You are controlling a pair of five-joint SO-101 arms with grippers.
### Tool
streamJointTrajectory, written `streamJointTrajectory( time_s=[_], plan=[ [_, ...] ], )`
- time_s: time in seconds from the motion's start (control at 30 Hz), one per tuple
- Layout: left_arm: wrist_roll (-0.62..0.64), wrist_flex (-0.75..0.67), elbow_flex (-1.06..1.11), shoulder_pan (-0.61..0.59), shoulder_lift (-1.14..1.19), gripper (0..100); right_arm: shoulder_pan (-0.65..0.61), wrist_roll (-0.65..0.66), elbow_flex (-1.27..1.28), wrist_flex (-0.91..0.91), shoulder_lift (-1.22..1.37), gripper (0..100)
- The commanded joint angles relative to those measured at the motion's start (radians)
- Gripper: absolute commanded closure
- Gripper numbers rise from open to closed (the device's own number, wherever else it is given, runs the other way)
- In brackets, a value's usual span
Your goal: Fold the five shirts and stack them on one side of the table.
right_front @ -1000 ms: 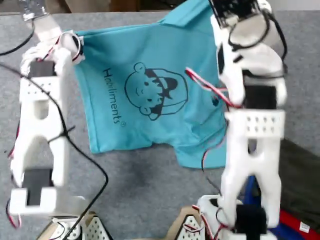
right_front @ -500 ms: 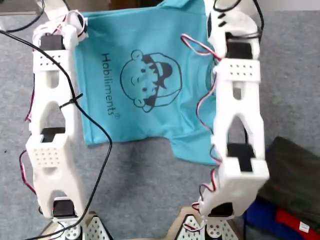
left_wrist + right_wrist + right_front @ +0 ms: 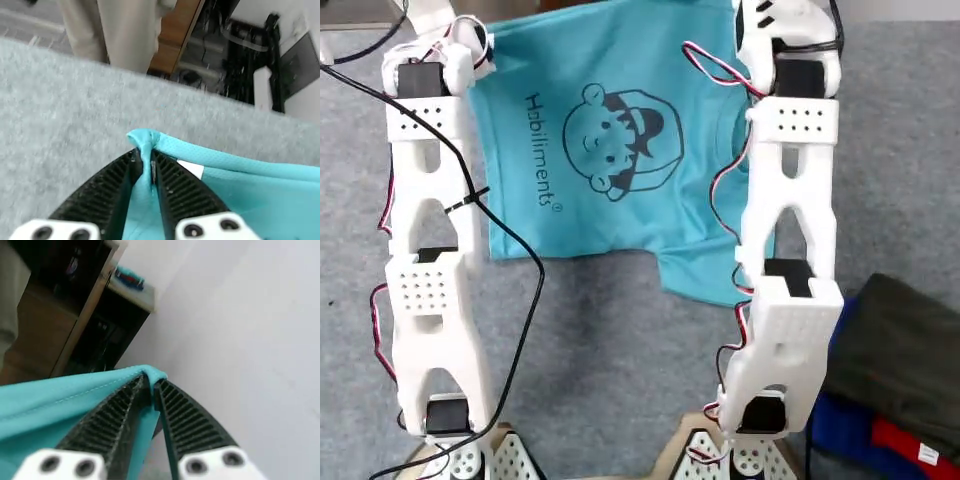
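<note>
A teal shirt (image 3: 610, 170) with a dark bear print lies print up on the grey table, stretched between both arms at the far edge. My left gripper (image 3: 146, 160) is shut on one far corner of the teal shirt (image 3: 225, 175), the cloth pinched between its black fingers (image 3: 115, 180). My right gripper (image 3: 151, 385) is shut on the other far corner of the shirt (image 3: 65, 400), lifted off the table. In the high view the left arm (image 3: 425, 200) runs along the shirt's left side and the right arm (image 3: 790, 200) lies over its right side.
A stack of folded shirts (image 3: 890, 380), dark on top with blue and red beneath, sits at the near right corner. Black and red cables (image 3: 520, 260) trail along the arms. Bare grey table (image 3: 610, 370) lies between the arm bases.
Both arms have stretched toward the far edge, pulling the teal shirt's far corners away and flattening it. The shirt has slid slightly farther up the table.
</note>
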Motion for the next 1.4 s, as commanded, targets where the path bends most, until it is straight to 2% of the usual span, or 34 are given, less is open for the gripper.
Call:
streamJointTrajectory(
  time_s=[0.0,0.1,0.3,0.6,0.77,0.9,1.1,1.37],
  plan=[
    [-0.002,0.094,-0.051,-0.020,-0.018,98,0.038,0.006,-0.099,0.226,-0.007,99.2],
    [-0.005,0.192,-0.051,-0.025,-0.019,98,0.050,0.038,-0.139,0.456,-0.007,99.2],
    [-0.115,0.384,-0.051,0.003,-0.015,98,0.050,0.118,-0.277,0.842,-0.007,99.3],
    [-0.115,0.534,-0.051,0.014,-0.012,98,0.041,0.172,-0.515,1.312,-0.002,99.3],
    [-0.132,0.560,-0.031,0.008,-0.005,98,0.096,0.164,-0.486,1.310,-0.025,99.4],
    [-0.133,0.568,0.015,0.014,0.041,98,0.111,0.167,-0.355,1.310,-0.125,99.4],
    [-0.133,0.577,-0.011,0.014,0.082,98,0.050,0.176,0.059,1.278,-0.409,99.4],
    [-0.137,0.614,0.018,0.015,0.082,98,0.085,0.153,0.699,0.985,-0.644,99.4]
  ],
)
